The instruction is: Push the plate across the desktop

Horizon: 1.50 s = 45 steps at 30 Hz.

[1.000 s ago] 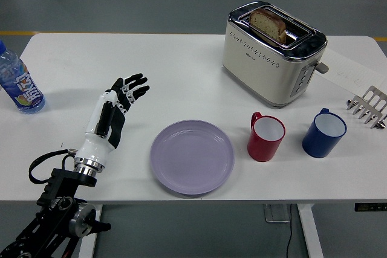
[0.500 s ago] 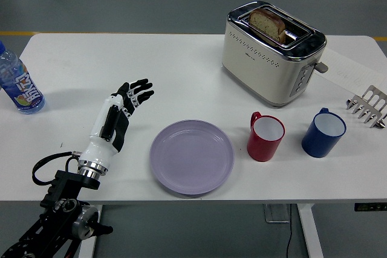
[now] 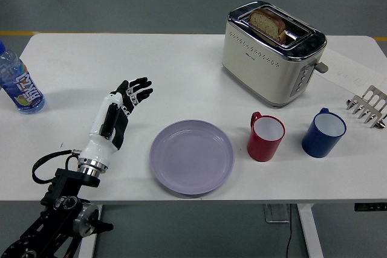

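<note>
At the near left corner the robot's black left arm (image 3: pixel 57 209) rises over the table's (image 3: pixel 181 70) front edge, a loop of black cable hanging beside the wrist. The white-and-black left hand (image 3: pixel 118 116) reaches forward and slightly right above the tabletop. Its fingers (image 3: pixel 138 92) are loosely spread, relaxed rather than curled, and hold nothing. The hand hovers above the surface, though how high cannot be told. It touches no object; the fingertips point toward the middle of the table, past the far left side of the plate.

The plate (image 3: pixel 191 156), pale purple and round, lies flat near the front edge, close to the centre of the table. It sits to the right of the hand, apart from it, with bare white table between them.

Right of the plate stands a red mug (image 3: pixel 265 137), near but not touching, its handle toward the back left. Further right is a blue mug (image 3: pixel 323 132). At the right edge lies a small metal rack (image 3: pixel 367 107).

Behind the mugs stands a cream toaster (image 3: pixel 272 52) with a slice of bread (image 3: pixel 268 25) upright in one slot. At the far left edge stands a plastic bottle (image 3: pixel 18 83) with a blue label.
</note>
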Available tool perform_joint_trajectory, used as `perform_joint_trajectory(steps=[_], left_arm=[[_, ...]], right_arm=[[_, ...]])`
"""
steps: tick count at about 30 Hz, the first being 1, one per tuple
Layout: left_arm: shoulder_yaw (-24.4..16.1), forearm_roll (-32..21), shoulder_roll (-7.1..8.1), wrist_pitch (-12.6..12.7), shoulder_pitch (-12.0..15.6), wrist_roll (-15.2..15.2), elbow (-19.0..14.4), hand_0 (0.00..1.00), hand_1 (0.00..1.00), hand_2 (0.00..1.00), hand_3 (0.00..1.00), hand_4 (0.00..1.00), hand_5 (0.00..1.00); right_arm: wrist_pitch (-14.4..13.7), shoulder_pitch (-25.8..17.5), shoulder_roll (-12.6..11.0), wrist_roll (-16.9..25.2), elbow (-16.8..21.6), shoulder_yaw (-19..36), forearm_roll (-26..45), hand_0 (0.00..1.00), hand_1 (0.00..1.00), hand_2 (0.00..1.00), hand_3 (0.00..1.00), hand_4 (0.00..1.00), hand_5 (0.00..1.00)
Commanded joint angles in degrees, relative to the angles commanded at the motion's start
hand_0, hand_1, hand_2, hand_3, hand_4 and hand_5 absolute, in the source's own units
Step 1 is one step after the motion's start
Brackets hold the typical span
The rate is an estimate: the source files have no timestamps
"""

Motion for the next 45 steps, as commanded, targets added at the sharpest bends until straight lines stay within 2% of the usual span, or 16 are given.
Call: perform_joint_trajectory(steps=[6,10,11,15,18,21,23,27,30,32,37,45], left_arm=[[0.1,0.0,0.0,0.2,-0.2,-0.1,0.3,0.793,0.745,0.756,0.702,0.524,0.998],[0.1,0.0,0.0,0.2,-0.3,0.0,0.5,0.793,0.745,0.756,0.702,0.524,0.998],[0.2,-0.1,0.0,0.3,-0.4,0.0,0.6,0.793,0.745,0.757,0.701,0.525,0.998],[0.7,-1.4,0.0,0.4,-0.3,0.2,0.9,0.793,0.745,0.757,0.701,0.525,0.998],[0.9,-1.6,0.0,0.4,-0.2,0.2,0.9,0.792,0.743,0.758,0.701,0.526,0.998],[1.2,-1.7,0.0,0.5,0.0,0.3,1.1,0.792,0.743,0.758,0.701,0.526,0.998],[1.2,-1.6,0.0,0.5,0.1,0.4,1.1,0.793,0.743,0.759,0.701,0.526,0.998],[1.4,-1.2,0.0,0.5,-0.1,0.5,1.5,0.793,0.743,0.759,0.701,0.526,0.998],[1.5,-1.1,0.0,0.4,-0.2,0.6,1.7,0.793,0.743,0.759,0.7,0.525,0.998],[1.4,-1.0,0.0,0.4,-0.1,0.6,1.8,0.793,0.743,0.759,0.7,0.525,0.998],[1.1,-0.8,0.0,0.5,0.4,0.6,2.1,0.793,0.743,0.76,0.701,0.529,0.998],[1.2,-0.9,0.0,0.4,0.3,0.5,1.9,0.793,0.743,0.761,0.701,0.529,0.998]], right_arm=[[-1.6,0.1,-0.8,0.4,0.8,-0.6,-1.5,0.723,0.68,0.803,0.742,0.515,0.58],[-2.4,0.6,-1.2,0.3,0.1,-4.2,-2.8,0.723,0.68,0.803,0.742,0.515,0.58],[-2.4,0.8,-1.3,0.3,-0.1,-5.9,-2.5,0.679,0.638,0.768,0.713,0.498,0.563],[-3.5,1.5,-1.9,1.2,0.7,-11.7,0.9,0.679,0.638,0.768,0.713,0.498,0.563],[-4.8,1.9,-2.3,1.9,1.7,-12.0,1.4,0.622,0.61,0.749,0.695,0.49,0.563],[-8.9,2.9,-3.2,2.5,4.1,-7.1,-3.3,0.622,0.61,0.749,0.695,0.49,0.563],[-13.2,4.3,-3.8,1.9,5.7,-1.9,-8.5,0.601,0.573,0.731,0.695,0.48,0.599],[-22.3,7.4,-5.3,-1.8,9.8,7.4,-17.8,0.601,0.573,0.731,0.695,0.48,0.599],[-26.9,7.9,-5.6,-1.9,11.2,13.3,-24.9,0.592,0.563,0.721,0.695,0.469,0.613],[-27.2,7.9,-5.5,-1.2,11.4,13.7,-28.6,0.592,0.563,0.721,0.695,0.469,0.613],[-27.0,7.8,-5.2,-1.6,10.8,14.3,-30.6,0.589,0.56,0.722,0.688,0.469,0.615],[-26.8,7.6,-5.1,-1.4,10.7,14.0,-30.0,0.588,0.558,0.721,0.688,0.469,0.608]])
